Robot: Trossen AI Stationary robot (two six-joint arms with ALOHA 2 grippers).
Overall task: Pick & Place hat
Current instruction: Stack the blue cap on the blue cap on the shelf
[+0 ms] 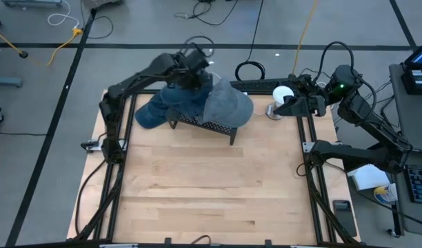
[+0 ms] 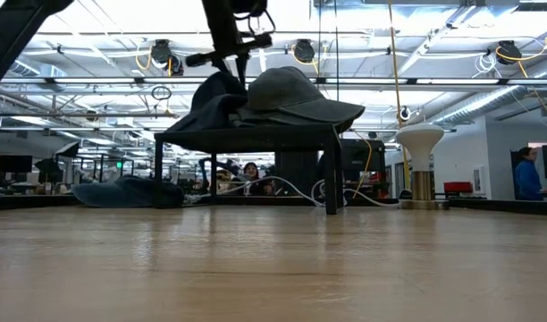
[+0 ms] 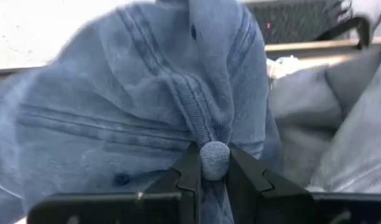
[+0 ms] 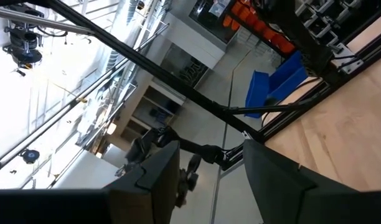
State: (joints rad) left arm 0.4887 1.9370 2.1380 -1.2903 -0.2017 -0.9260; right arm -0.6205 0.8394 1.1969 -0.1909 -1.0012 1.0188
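A blue denim hat (image 1: 178, 96) (image 2: 215, 100) (image 3: 134, 93) lies on a low black mesh rack (image 1: 209, 125) (image 2: 247, 136) at the table's far side. A grey hat (image 1: 229, 105) (image 2: 296, 92) sits beside it on the rack, brim toward the right. My left gripper (image 1: 191, 74) (image 2: 231, 64) (image 3: 214, 169) is above the denim hat, shut on it. My right gripper (image 1: 287, 105) (image 4: 210, 180) is open at the far right edge, beside a white hat stand (image 1: 282, 95) (image 2: 420, 143), touching nothing. My left gripper pinches the denim hat's round top button (image 3: 214, 159) between its two fingertips (image 3: 188, 169). It comes from above, pointing down. The crown is drawn up into folds toward the button, while the hat's lower part (image 2: 206, 116) lies on the rack.
Another blue hat (image 1: 146, 116) (image 2: 122, 190) lies on the table left of the rack. The near half of the wooden table (image 1: 211, 193) is bare. A black frame (image 1: 311, 172) runs along the table's sides. People show in the room behind.
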